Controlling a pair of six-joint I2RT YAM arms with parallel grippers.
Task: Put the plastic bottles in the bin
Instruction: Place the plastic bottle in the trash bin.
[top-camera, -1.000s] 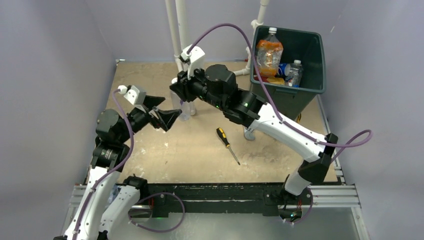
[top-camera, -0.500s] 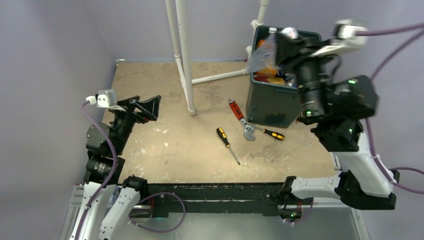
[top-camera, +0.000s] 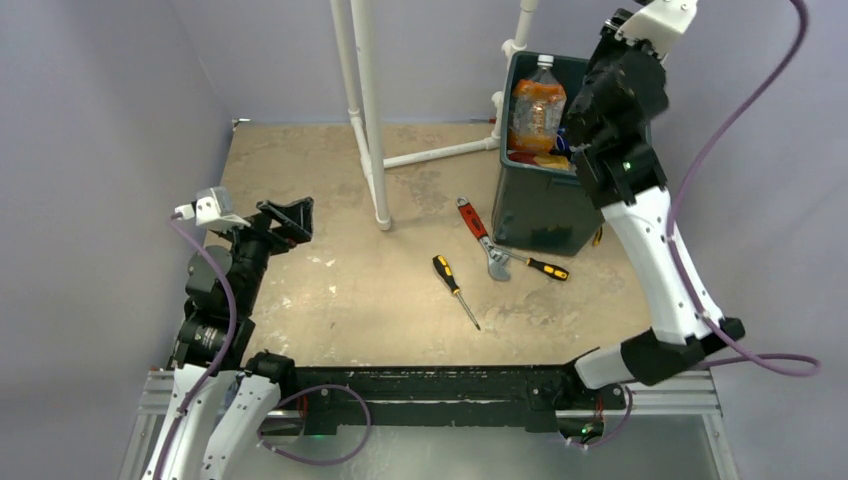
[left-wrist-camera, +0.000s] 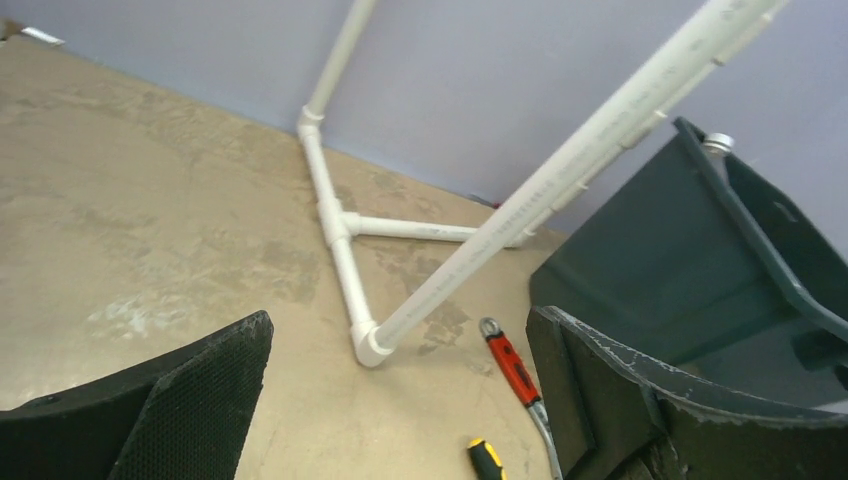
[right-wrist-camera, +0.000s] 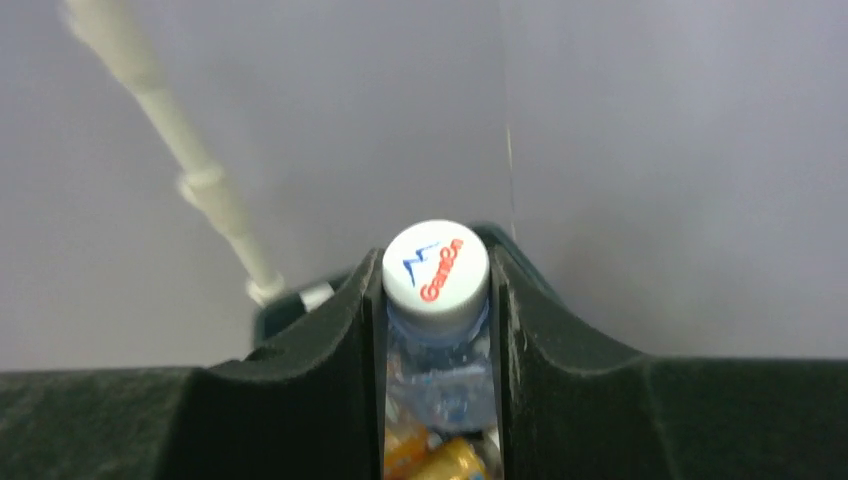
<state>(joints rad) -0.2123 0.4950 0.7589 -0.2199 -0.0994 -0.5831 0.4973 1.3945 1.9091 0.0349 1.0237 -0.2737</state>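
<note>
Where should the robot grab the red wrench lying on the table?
On the red handle, coming straight down from above. The wrench lies flat, and the handle is long and thin, so fingers fit across it. Its silver head sits close to the bin and a screwdriver.

The top external view looks down from above and behind the arm bases (top-camera: 270, 372) over the whole table (top-camera: 330, 290); the left wrist view sits low, facing across it to the white pipe frame (left-wrist-camera: 345, 270) and the bin (left-wrist-camera: 650, 260), both shared with the top view; the right wrist view sits very close on a clear bottle (right-wrist-camera: 436, 300).
</note>
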